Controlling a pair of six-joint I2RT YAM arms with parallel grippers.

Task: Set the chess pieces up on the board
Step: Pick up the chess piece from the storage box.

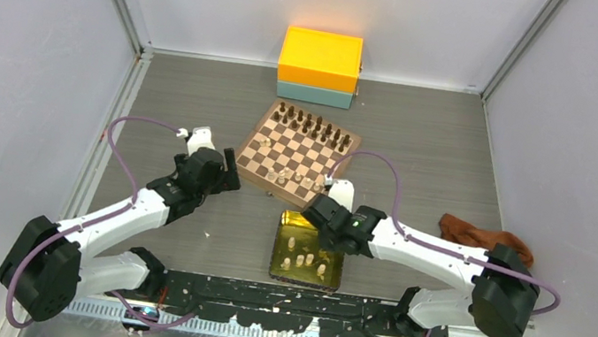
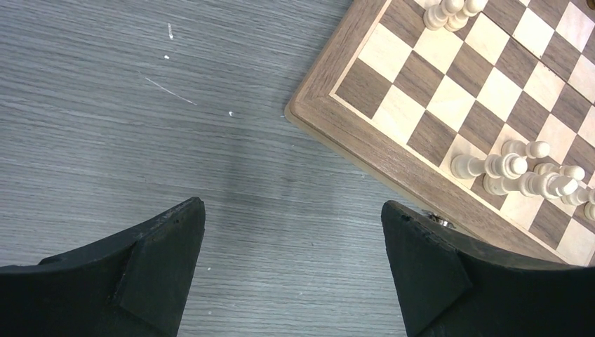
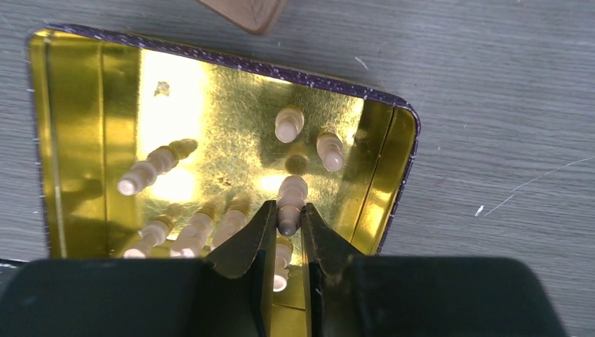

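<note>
The chessboard (image 1: 298, 152) lies mid-table, with dark pieces on its far rows and a few cream pieces (image 1: 298, 174) near its front edge. Its near-left corner (image 2: 351, 126) and some cream pieces (image 2: 523, 172) show in the left wrist view. My left gripper (image 2: 293, 232) is open and empty over bare table beside that corner. My right gripper (image 3: 288, 221) hangs over the gold tin tray (image 3: 84, 91) and is shut on the top of a cream chess piece (image 3: 291, 200). Several other cream pieces (image 3: 147, 172) lie or stand in the tray.
A yellow box on a teal box (image 1: 320, 66) stands behind the board. A brown cloth (image 1: 469, 232) lies at the right. The gold tray (image 1: 333, 276) sits in front of the board, near the arm bases. Grey walls close in the sides.
</note>
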